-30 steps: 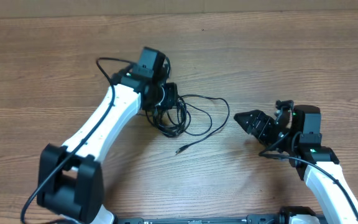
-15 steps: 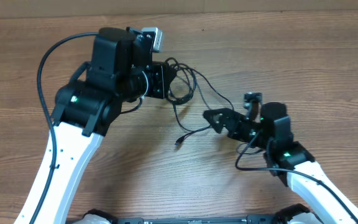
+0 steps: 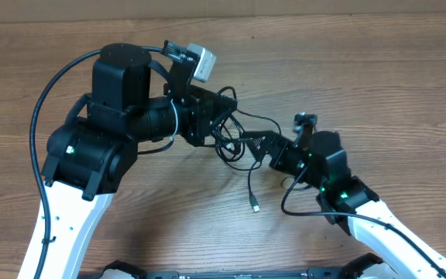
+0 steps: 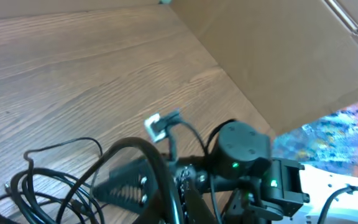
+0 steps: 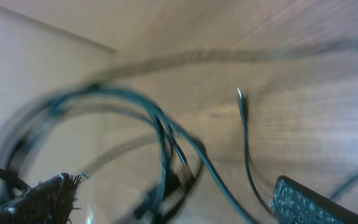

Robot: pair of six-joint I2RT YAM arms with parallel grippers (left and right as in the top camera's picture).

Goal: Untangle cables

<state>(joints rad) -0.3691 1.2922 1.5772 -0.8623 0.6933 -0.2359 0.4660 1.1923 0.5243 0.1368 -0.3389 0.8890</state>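
A tangle of thin black cables [image 3: 229,133] hangs off the wooden table from my left gripper [image 3: 209,116], which is shut on the bundle. One loose end with a plug [image 3: 255,207] trails down onto the table. My right gripper [image 3: 259,147] is open and sits right at the bundle. In the right wrist view, blurred cable loops [image 5: 166,143] lie between its two spread fingers [image 5: 179,202]. The left wrist view shows the cable loops [image 4: 36,180] at lower left and the right gripper's finger [image 4: 129,180] close beside them.
The wooden table [image 3: 378,85] runs out to the right and back. A cardboard wall [image 4: 278,56] stands along the far edge. My right arm [image 3: 339,186] reaches in from the lower right, and my left arm [image 3: 91,147] fills the left side.
My left gripper has risen and swung right with the cable bundle lifted off the table. My right gripper has moved left, up to the bundle. The loose plug end has dropped lower.
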